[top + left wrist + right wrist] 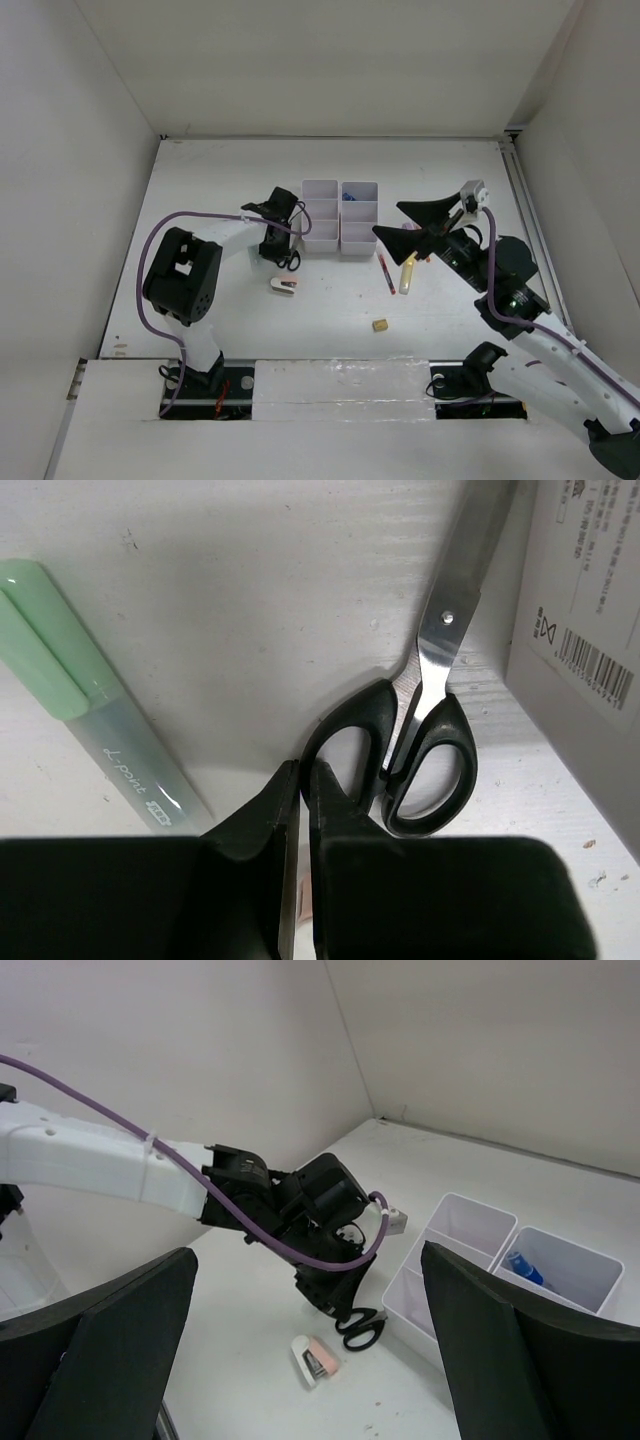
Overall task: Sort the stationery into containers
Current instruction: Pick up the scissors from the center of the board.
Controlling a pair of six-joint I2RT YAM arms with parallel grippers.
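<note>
My left gripper points down at the black-handled scissors, which lie flat beside the white organisers. In the left wrist view the jaws are closed to a thin slit on the rim of the scissors' left handle loop. My right gripper is wide open and empty, raised right of the organisers. A blue-capped glue bottle lies in a far compartment. A white-pink stapler, a red pen, a yellow highlighter and a tan eraser lie on the table.
A mint-green highlighter lies left of my left fingers. The organiser wall stands just right of the scissors. The right wrist view shows the left gripper, scissors, stapler and organisers. White walls enclose the table.
</note>
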